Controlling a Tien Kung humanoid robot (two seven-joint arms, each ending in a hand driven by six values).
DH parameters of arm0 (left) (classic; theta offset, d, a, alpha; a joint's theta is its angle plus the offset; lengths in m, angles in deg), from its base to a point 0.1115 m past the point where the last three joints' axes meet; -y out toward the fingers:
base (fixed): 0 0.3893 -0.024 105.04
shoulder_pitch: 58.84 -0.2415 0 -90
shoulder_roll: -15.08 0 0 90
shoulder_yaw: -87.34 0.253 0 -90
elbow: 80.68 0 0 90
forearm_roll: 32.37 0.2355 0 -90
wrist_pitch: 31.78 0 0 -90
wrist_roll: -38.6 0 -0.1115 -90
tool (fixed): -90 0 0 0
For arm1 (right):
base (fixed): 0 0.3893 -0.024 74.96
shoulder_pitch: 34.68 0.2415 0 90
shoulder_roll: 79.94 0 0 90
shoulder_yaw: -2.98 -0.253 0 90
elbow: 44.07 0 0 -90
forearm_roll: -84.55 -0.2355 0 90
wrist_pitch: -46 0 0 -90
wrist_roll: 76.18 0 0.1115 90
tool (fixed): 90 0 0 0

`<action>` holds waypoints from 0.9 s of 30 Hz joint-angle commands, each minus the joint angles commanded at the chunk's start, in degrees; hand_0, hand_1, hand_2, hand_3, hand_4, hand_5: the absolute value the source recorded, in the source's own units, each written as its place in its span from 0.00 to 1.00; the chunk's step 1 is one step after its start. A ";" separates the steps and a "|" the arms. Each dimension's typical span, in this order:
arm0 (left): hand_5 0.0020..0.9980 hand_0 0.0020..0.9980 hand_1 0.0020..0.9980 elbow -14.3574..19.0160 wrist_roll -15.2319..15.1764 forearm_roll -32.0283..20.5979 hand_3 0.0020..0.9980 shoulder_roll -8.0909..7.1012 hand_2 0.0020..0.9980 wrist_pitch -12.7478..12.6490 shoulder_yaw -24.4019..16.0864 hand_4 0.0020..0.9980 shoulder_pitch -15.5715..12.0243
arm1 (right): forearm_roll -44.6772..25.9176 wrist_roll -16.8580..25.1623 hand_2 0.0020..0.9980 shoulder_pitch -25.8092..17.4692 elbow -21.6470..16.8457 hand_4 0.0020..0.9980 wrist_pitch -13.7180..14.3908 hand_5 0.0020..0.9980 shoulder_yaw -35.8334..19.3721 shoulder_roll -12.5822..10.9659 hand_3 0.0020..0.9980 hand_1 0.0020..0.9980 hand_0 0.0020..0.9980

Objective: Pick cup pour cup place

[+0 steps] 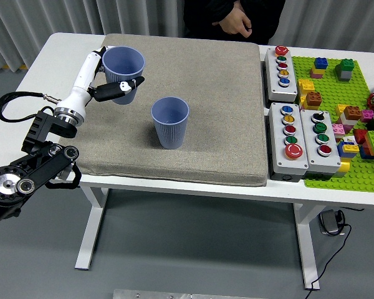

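Note:
Two blue ribbed cups are in the head view. One cup (171, 122) stands upright near the middle of the grey mat (224, 124). My left hand (110, 80), white with black fingertips, is shut on the other cup (123, 70) and holds it upright over the mat's far left part, up and to the left of the standing cup. The held cup is clear of the mat. My right arm is out of view.
Three grey button boxes (282, 65) (289, 140) (320, 142) sit right of the mat. A green baseplate (336, 180) with several toy bricks lies at the far right. A person stands at the far side, hands (235, 22) held together.

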 joint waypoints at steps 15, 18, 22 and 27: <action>0.12 0.53 0.53 -8.28 -6.12 -4.75 0.55 6.83 0.56 -1.09 -3.45 0.84 -4.33 | 0.66 -0.24 0.64 -0.97 -0.10 0.05 -0.23 0.41 -0.03 0.48 0.60 0.69 0.70; 0.12 0.53 0.53 -9.15 -8.07 -5.50 0.55 7.33 0.56 -2.11 -3.28 0.84 -4.60 | 0.78 -0.27 0.64 -0.97 -0.11 0.05 -0.26 0.41 -0.08 0.52 0.60 0.69 0.70; 0.13 0.54 0.54 -10.86 -12.62 -7.06 0.55 8.71 0.56 -3.10 -3.79 0.84 -5.26 | 1.11 -0.19 0.64 -0.90 -0.07 0.05 -0.38 0.41 -0.23 0.52 0.60 0.69 0.70; 0.13 0.55 0.55 -12.80 -15.00 -5.91 0.55 10.94 0.56 -3.70 -5.22 0.84 -6.59 | 0.95 -0.09 0.64 -0.77 -0.04 0.05 -0.35 0.41 -0.16 0.53 0.60 0.69 0.70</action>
